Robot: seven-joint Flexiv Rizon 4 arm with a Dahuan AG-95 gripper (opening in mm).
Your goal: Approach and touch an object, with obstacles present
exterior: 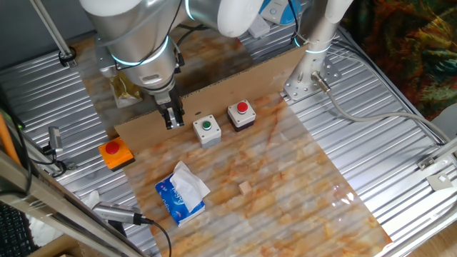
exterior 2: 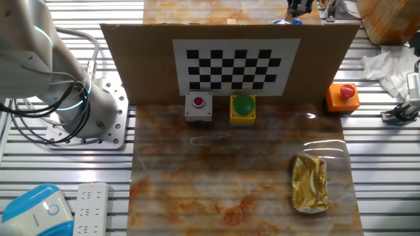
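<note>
The tool (exterior: 173,118) is seen hanging just left of the green button box (exterior: 207,130), its fingers close together with nothing between them. The red button box (exterior: 241,116) sits beside it on the bench (exterior: 300,185), before a cardboard wall (exterior: 235,84).

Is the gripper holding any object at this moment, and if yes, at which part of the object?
Nothing is held. The gripper points down just beside the green button box, on the near side of the cardboard wall, with nothing visible between its fingertips.
</note>
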